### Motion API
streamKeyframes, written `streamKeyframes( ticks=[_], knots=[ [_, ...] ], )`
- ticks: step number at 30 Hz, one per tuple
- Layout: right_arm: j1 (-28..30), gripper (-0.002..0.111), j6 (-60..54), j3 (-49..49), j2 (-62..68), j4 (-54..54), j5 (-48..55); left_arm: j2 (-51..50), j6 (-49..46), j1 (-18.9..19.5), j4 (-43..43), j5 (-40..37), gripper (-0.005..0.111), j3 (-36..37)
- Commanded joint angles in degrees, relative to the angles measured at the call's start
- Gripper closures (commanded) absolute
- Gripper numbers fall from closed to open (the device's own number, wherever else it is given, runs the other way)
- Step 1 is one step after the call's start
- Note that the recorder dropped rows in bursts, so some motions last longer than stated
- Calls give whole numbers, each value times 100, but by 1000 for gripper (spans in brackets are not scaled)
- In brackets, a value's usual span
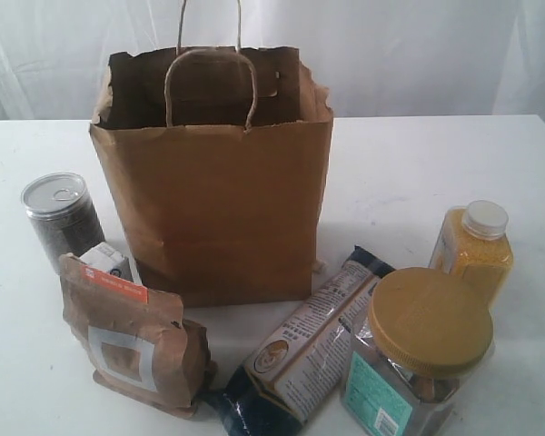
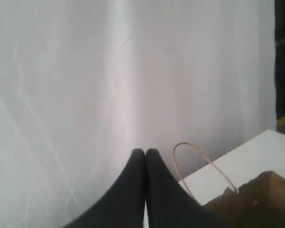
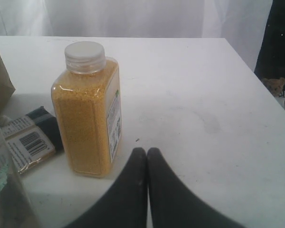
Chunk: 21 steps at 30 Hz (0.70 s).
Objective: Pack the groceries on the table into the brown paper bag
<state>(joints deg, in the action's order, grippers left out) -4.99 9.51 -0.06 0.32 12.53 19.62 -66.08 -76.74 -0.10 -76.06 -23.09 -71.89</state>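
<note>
The brown paper bag [image 1: 218, 200] stands open and upright mid-table, handles up. To its left stands the grey pull-tab can [image 1: 62, 218], with the small white-blue carton [image 1: 106, 261] and the brown orange-striped pouch [image 1: 132, 336] in front of it. The long dark-blue packet [image 1: 300, 350] lies in front of the bag. At the right are the gold-lidded clear jar [image 1: 418, 359] and the yellow white-capped bottle [image 1: 475, 250]. Neither gripper shows in the exterior view. My left gripper [image 2: 145, 152] is shut, empty, high above the table. My right gripper [image 3: 147, 151] is shut, empty, close beside the bottle [image 3: 88, 114].
The white table [image 1: 409, 163] runs wide around the bag. A white curtain [image 1: 391, 45] hangs behind it. In the right wrist view the table's edge [image 3: 256, 80] drops off at the far right, with dark floor and a small brown thing [image 3: 275, 85] beyond.
</note>
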Motion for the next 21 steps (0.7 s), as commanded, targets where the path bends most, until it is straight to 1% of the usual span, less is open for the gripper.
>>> streamKeyframes(
  ticks=[1, 2, 3, 4, 5, 7, 8, 10, 11, 12, 13, 15, 18, 21],
  knots=[
    [44, 108, -16, 6, -32, 1, -2, 321, 1971, 10, 1600, 209, 107, 189],
    [44, 108, -16, 6, -32, 1, -2, 334, 2803, 10, 2094, 254, 107, 273],
    [44, 108, -16, 6, -32, 1, -2, 334, 3771, 10, 2845, 303, 107, 373],
    [44, 108, -16, 6, -32, 1, -2, 334, 4504, 10, 3270, 346, 107, 463],
    [44, 108, -16, 6, -32, 1, -2, 334, 5215, 10, 4004, 389, 107, 572],
    [44, 108, -16, 6, -32, 1, -2, 334, 6622, 11, 5172, 418, 107, 792],
    [44, 108, -16, 6, -32, 1, -2, 334, 7674, 11, 6136, 418, 107, 947],
    [44, 108, -16, 6, -32, 1, -2, 334, 8875, 10, 7606, 270, 107, 1146],
    [44, 108, -16, 6, -32, 1, -2, 334, 9532, 10, 8176, 65, 107, 1262],
    [44, 108, -16, 6, -32, 1, -2, 334, 9725, 10, 8539, -62, 107, 1325],
    [44, 108, -16, 6, -32, 1, -2, 348, 9717, -2, 8643, -161, 107, 1392],
    [44, 108, -16, 6, -32, 1, -2, 440, 9215, -32, 8396, -226, 107, 1508],
    [44, 108, -16, 6, -32, 1, -2, 629, 7706, -150, 7839, -318, 107, 1597],
    [44, 108, -16, 6, -32, 1, -2, 666, 6597, -193, 7374, -1030, 107, 1712]
  ],
)
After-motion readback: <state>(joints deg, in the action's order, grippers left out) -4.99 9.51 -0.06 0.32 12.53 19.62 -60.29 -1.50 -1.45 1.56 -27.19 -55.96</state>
